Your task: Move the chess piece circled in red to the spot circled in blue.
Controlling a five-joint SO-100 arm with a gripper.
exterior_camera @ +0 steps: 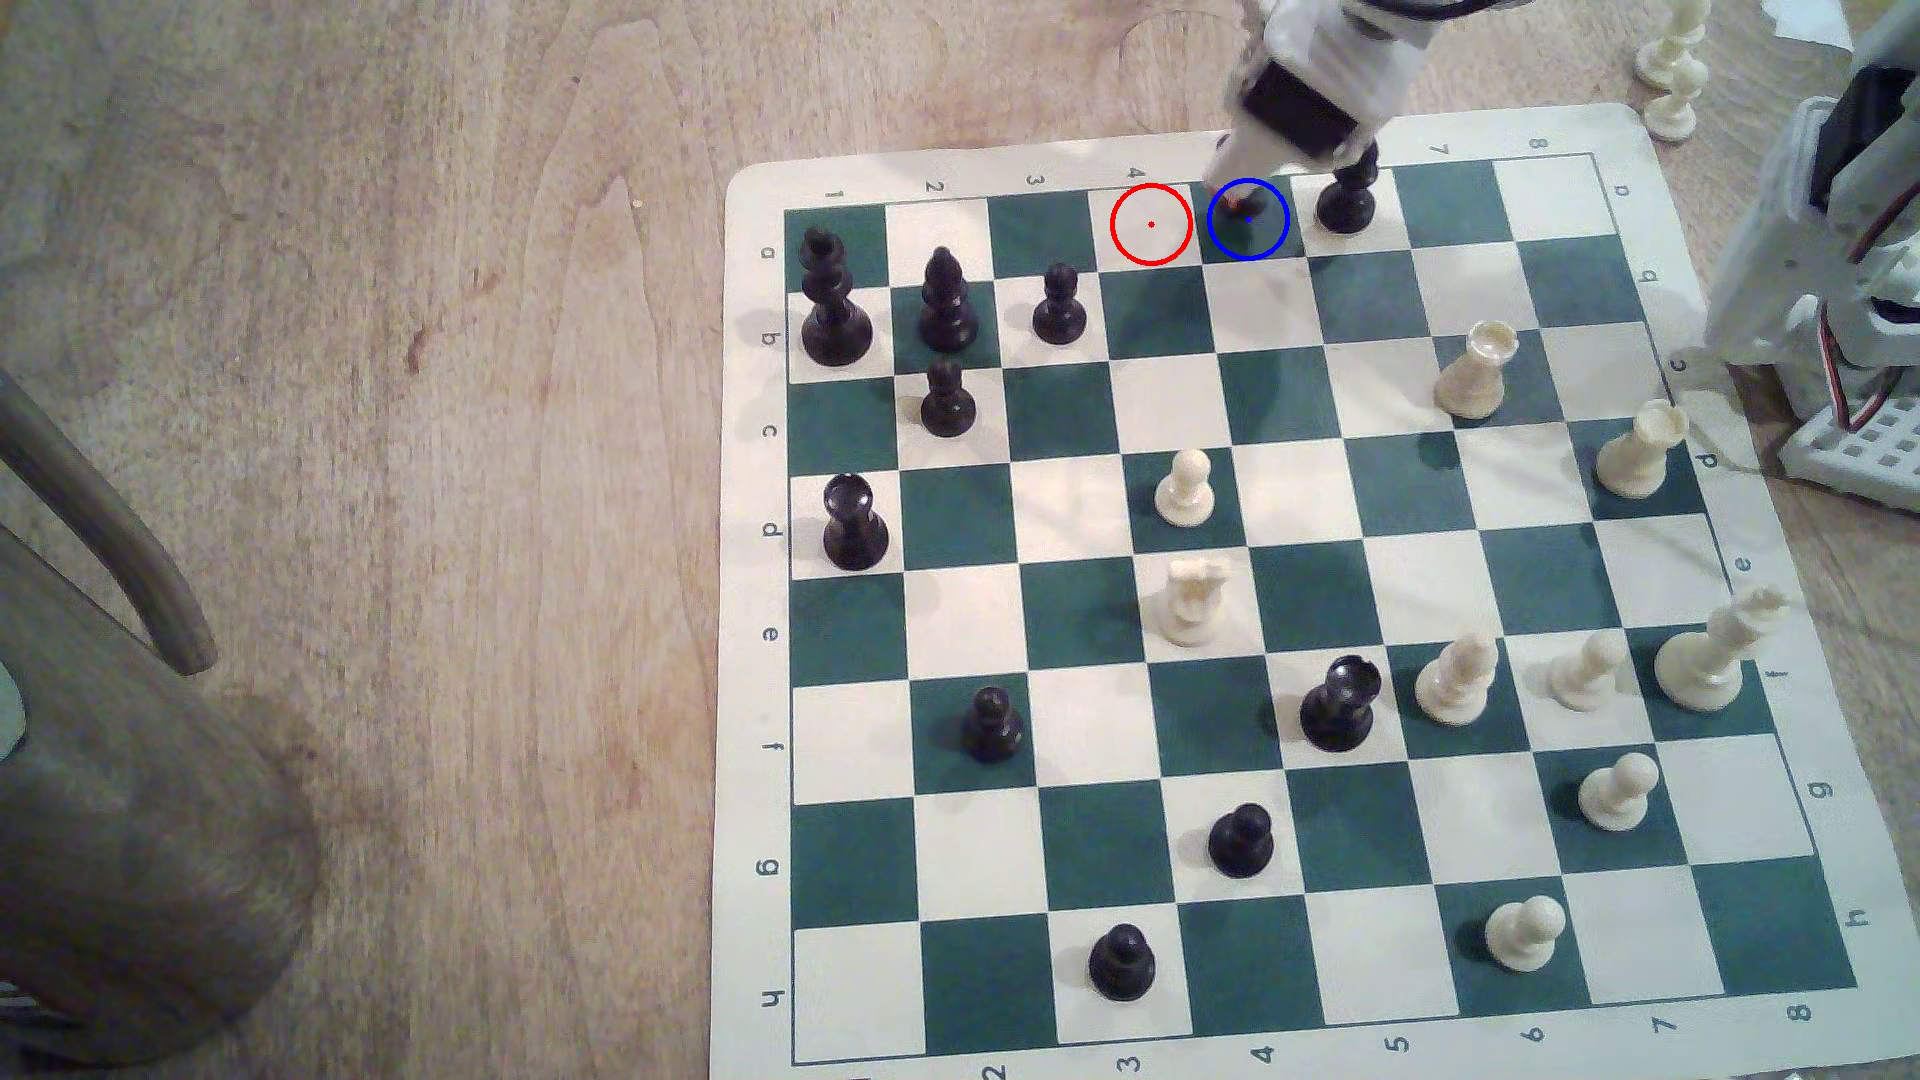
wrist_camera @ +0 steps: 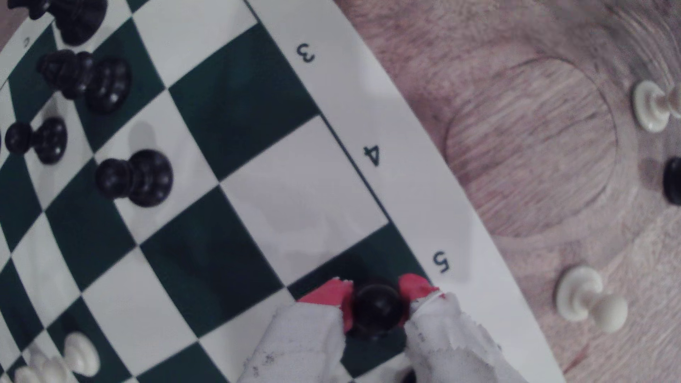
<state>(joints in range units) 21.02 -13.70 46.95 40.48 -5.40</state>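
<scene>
Wrist view: the red-tipped fingers (wrist_camera: 341, 300) are closed on the pawn (wrist_camera: 377, 305), which is over the blue-ringed square (exterior_camera: 1248, 219). This looks like the placing step; next, open the fingers and rise straight, clear of the neighbouring black piece (exterior_camera: 1348, 197).

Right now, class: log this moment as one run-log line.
gripper: shut on black pawn | pawn: over blue-ringed square | red-ringed square: vacated | release: pending

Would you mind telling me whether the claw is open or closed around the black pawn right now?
Closed on it: in the wrist view the claw has its red-tipped fingers pressed against both sides of the black pawn.
</scene>
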